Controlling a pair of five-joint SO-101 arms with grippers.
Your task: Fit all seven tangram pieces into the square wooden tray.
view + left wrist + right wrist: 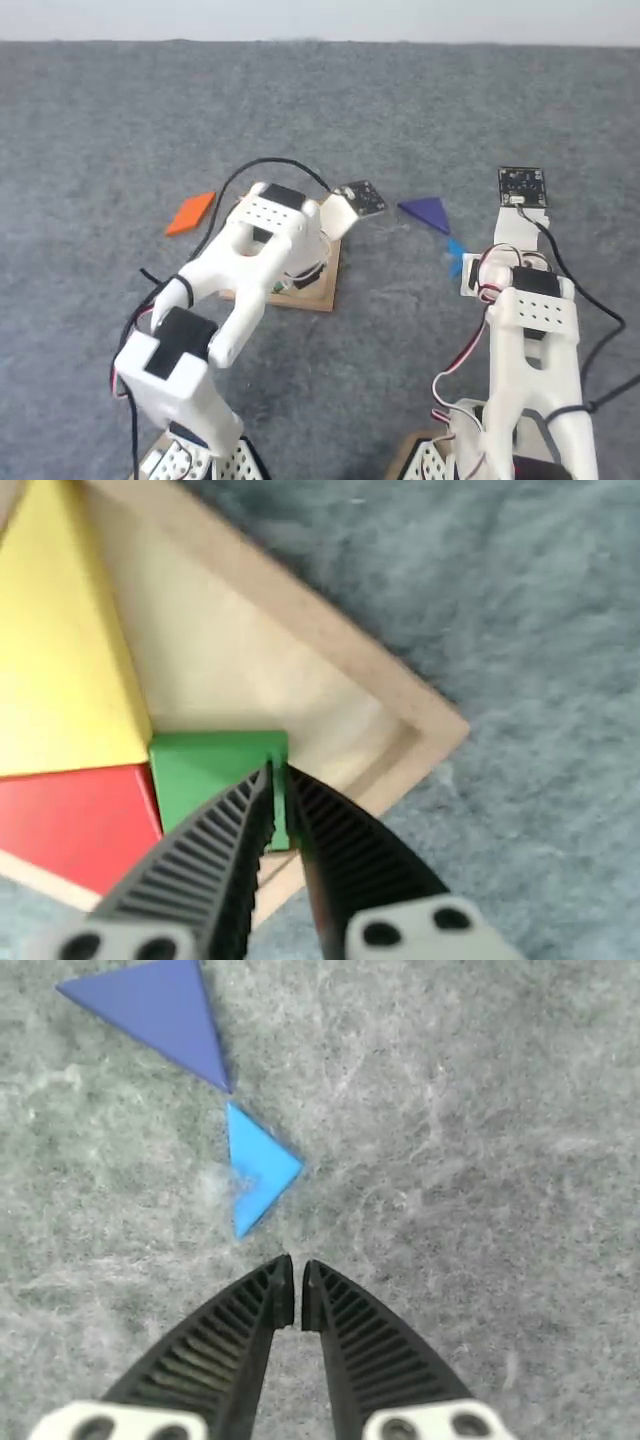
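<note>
My left gripper point(278, 780) has its jaws pressed together, tips over the glossy green square point(205, 770) lying in the wooden tray point(330, 640) beside the yellow piece point(60, 650) and red piece point(80, 820). My right gripper point(298, 1285) (also closed) is nearer the loose pieces. The small blue triangle point(257, 1168) lies flat just ahead on fuzzy grey felt point(480, 1110), its long edge running on toward the purple triangle point(155, 1010).

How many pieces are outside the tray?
3: an orange piece left of the tray, a dark blue triangle right of it, a light blue triangle beside that. More may be hidden.
</note>
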